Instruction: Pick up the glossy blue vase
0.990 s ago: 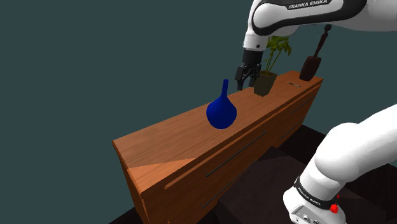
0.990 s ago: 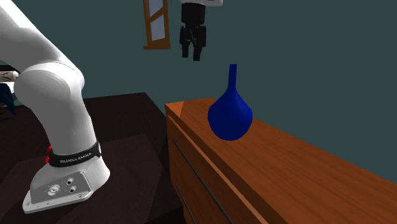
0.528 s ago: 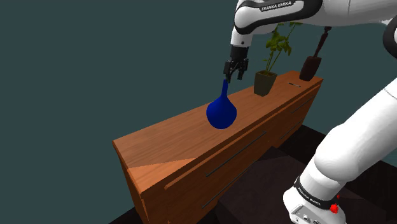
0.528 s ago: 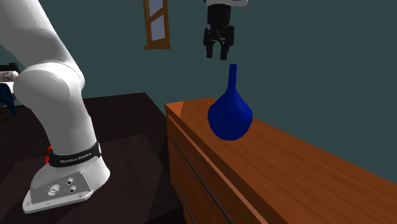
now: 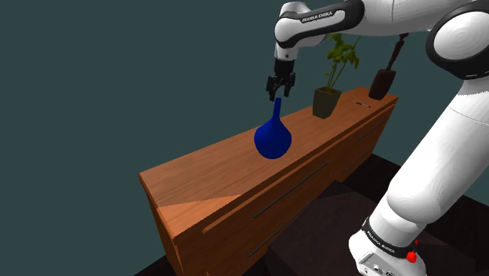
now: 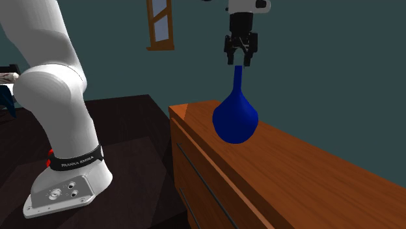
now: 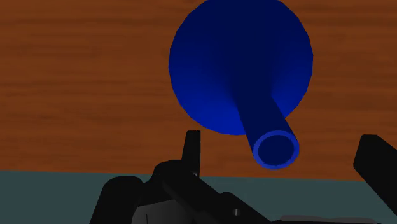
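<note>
Blue vase [image 5: 272,138] stands upright on the wooden sideboard [image 5: 205,174] top, round belly down & thin neck pointing straight up, so long axis is vertical. A potted plant [image 5: 328,99] sits further along toward the shoulder view's right. Black gripper [image 6: 239,63] hangs just over the neck's mouth, pointing down, fingers spread w/ the rim btwn them in the wrist view, not gripping it.
</note>
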`<state>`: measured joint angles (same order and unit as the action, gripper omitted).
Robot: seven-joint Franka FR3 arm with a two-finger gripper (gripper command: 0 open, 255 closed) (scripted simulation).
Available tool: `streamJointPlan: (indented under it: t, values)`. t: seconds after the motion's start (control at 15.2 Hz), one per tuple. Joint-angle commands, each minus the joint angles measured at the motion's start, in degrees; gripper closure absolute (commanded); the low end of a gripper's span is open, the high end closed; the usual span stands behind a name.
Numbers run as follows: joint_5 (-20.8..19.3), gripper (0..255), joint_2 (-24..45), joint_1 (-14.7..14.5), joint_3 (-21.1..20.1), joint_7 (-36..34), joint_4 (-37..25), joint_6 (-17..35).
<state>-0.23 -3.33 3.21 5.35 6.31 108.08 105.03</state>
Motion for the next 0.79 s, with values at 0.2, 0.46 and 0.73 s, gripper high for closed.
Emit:
streamJointPlan:
  t: [0.2, 0.46, 0.73]
  values:
    - [0.00, 0, 0.41, 0.02, 0.03, 0.04, 3.04, 3.50]
    - [0.01, 255, 0.44, 0.01, 0.02, 0.03, 2.95, 3.44]
    - [0.01, 255, 0.44, 0.01, 0.02, 0.02, 2.94, 3.42]
